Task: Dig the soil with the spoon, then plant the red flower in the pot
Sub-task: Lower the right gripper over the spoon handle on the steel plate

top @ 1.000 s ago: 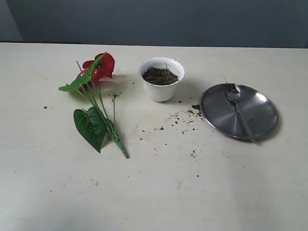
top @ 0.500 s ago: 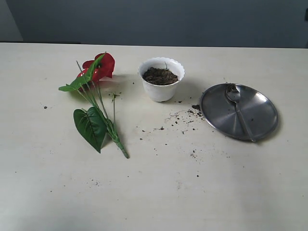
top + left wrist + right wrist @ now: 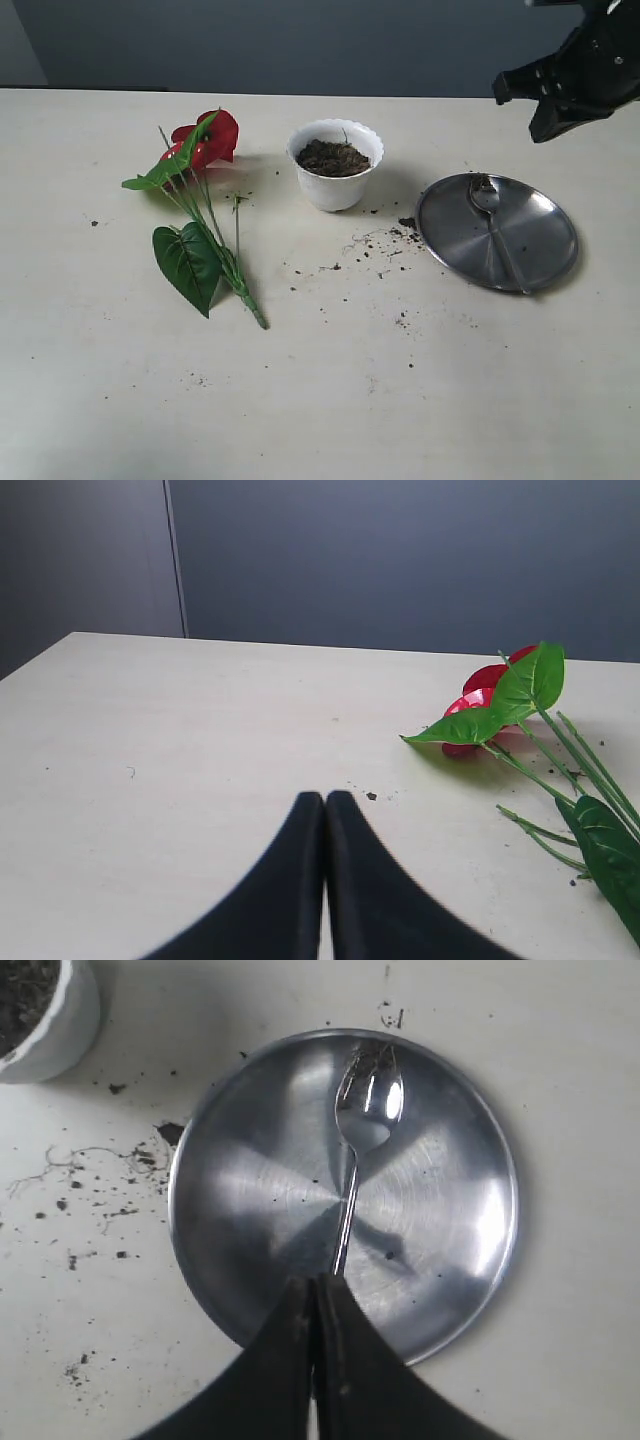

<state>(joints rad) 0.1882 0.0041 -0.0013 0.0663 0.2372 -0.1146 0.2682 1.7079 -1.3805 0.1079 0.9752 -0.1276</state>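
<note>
1. Spoon point(image 3: 497, 235) lies flat on the round steel plate point(image 3: 545, 235), right of centre in the exterior view, bowl toward the top edge, dirt bits on the bowl.
2. Pot point(image 3: 335, 188) upright at upper centre, filled with soil point(image 3: 333, 157); loose specks on the desk point(image 3: 330, 400) between pot and plate.
3. Red flower point(image 3: 212, 138) lies on the desk at left, blooms near the pot but not touching it, stem end toward centre.
4. Right tool point(image 3: 316, 1288) clenched, jaws pressed together, grasping nothing; hangs above the plate, over the spoon's handle end.
5. Left tool point(image 3: 323, 800) clenched, jaws together, over bare desk near the flower.
</note>
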